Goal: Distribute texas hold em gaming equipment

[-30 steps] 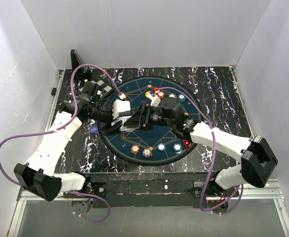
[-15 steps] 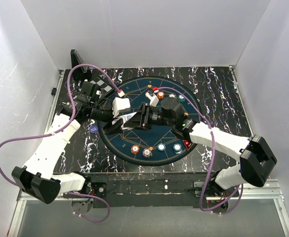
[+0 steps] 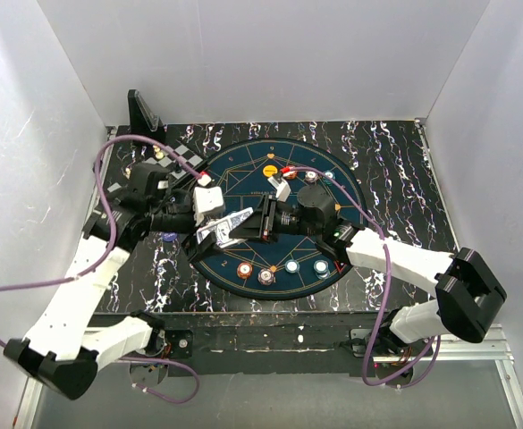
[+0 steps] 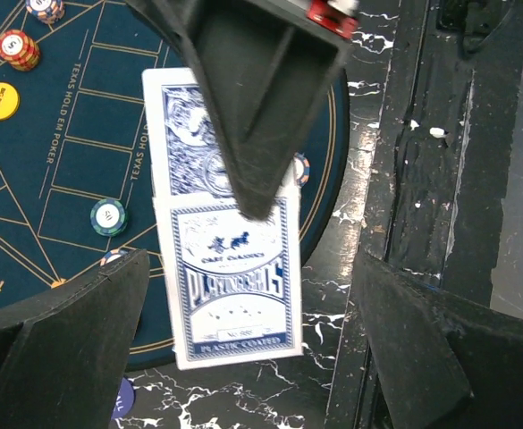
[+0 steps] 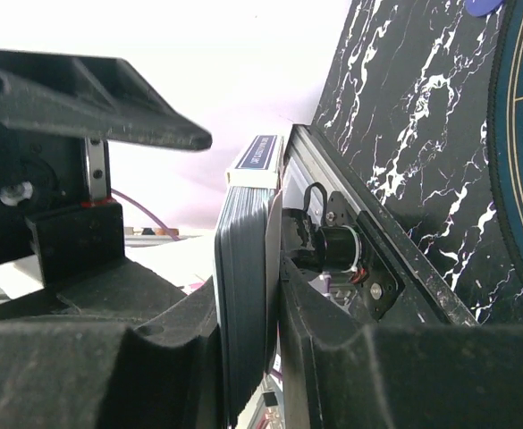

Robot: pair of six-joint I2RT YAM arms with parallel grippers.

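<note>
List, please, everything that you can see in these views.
mat: one, dark blue with gold lines, mid-table
deck: one, blue-backed, held above the mat's left side
chips: at least six, orange, white, teal, along the mat's near and far edges
yellow marker: one, yellow, far on the mat
blue marker: one, blue, on the table left of the mat
board: one, black-and-white checkered, far left, partly hidden
table: one, black marbled
left gripper: one, black, open, astride the deck
right gripper: one, black, shut on the deck
</note>
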